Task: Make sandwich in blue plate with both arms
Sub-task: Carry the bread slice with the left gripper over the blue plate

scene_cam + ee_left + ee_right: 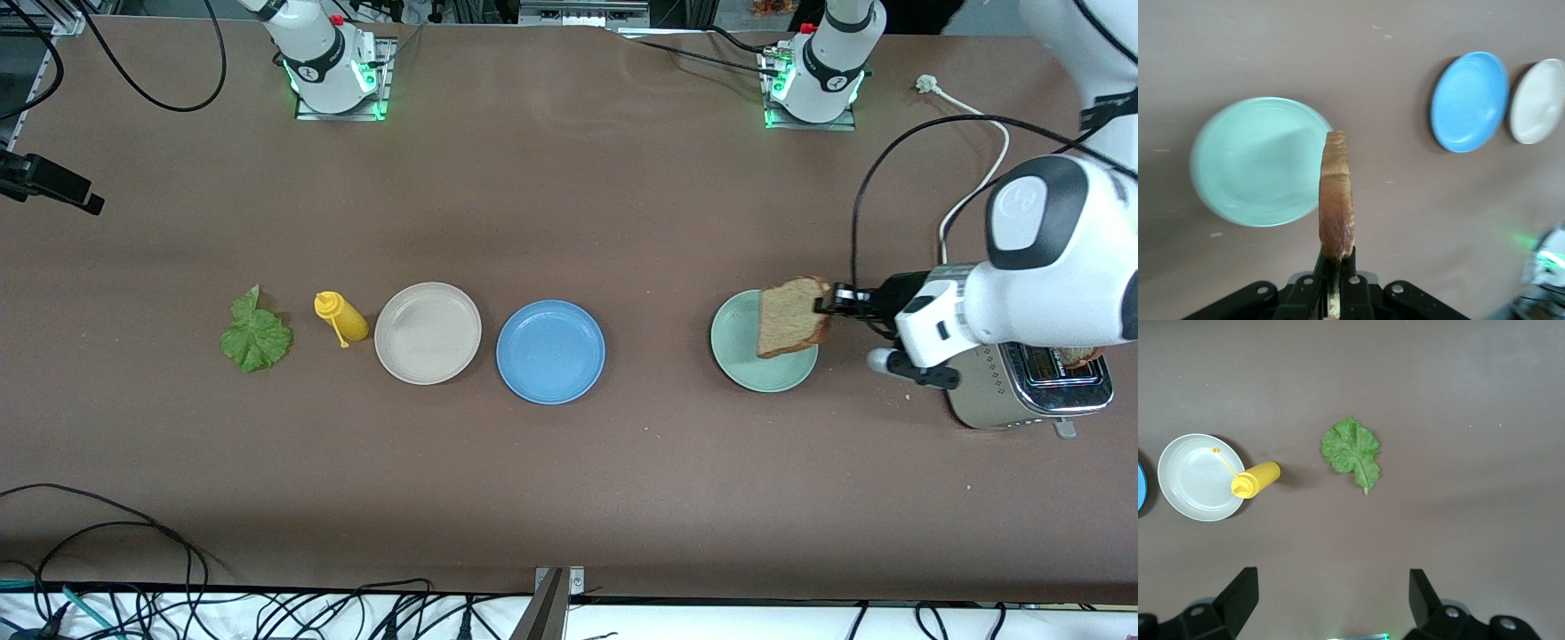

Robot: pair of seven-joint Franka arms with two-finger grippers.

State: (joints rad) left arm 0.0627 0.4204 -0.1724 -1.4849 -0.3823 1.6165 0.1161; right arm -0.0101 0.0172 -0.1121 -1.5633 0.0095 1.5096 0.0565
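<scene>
A brown bread slice hangs on edge in the air over the pale mint-green plate. My left gripper is shut on the slice's crust edge. The blue plate lies bare mid-table. A crinkled green lettuce leaf lies flat toward the right arm's end of the table. My right gripper is open and holds nothing, high over the table near the leaf. It is at the left edge of the front view.
A beige plate sits beside the blue plate, with a yellow squeeze bottle lying between it and the leaf. A steel toaster stands under the left arm with another slice in it.
</scene>
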